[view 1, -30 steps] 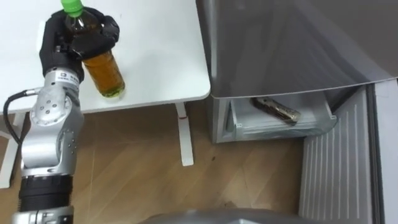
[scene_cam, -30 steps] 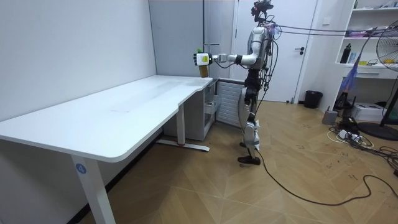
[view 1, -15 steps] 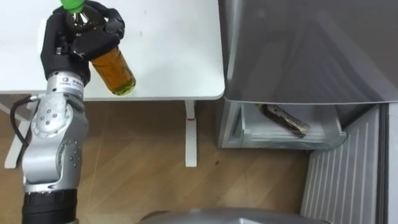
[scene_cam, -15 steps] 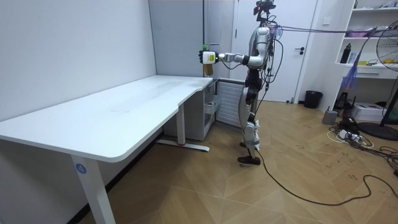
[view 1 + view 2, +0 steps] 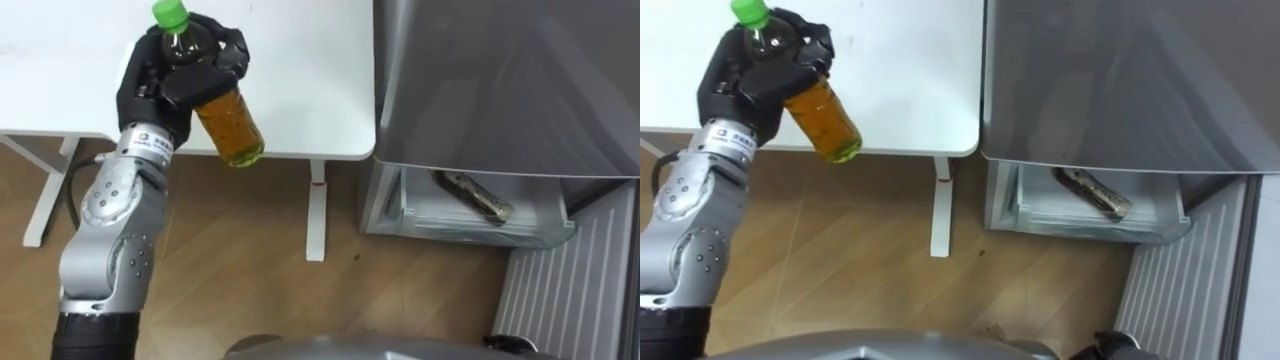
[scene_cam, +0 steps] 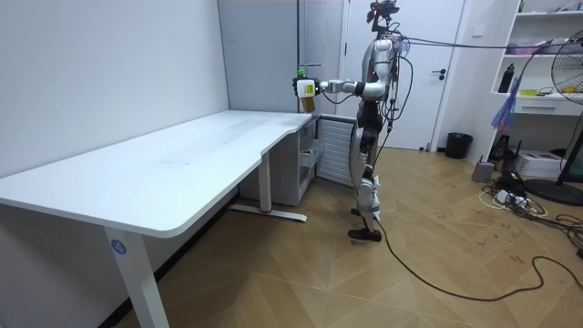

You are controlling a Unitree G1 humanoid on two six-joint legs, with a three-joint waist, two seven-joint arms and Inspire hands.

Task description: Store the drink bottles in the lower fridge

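My left hand [image 5: 175,85] is shut on a bottle of amber tea with a green cap [image 5: 222,113], holding it tilted in the air over the near edge of the white desk [image 5: 300,70]. In the right eye view the same hand [image 5: 755,80] grips the bottle [image 5: 818,115]. To the right the lower fridge drawer [image 5: 480,210] stands open, with another dark bottle [image 5: 472,195] lying inside it. In the room view I stand by the fridge [image 6: 319,137] at the desk's far end, left arm stretched out with the bottle [image 6: 304,89].
The grey fridge body [image 5: 500,80] rises on the right above the open drawer. The opened fridge door [image 5: 560,300] with its ribbed inner face stands at lower right. A white desk leg [image 5: 317,215] stands between desk and fridge on the wooden floor.
The bottle has been carried right, toward the fridge, tilting more. The view has shifted.
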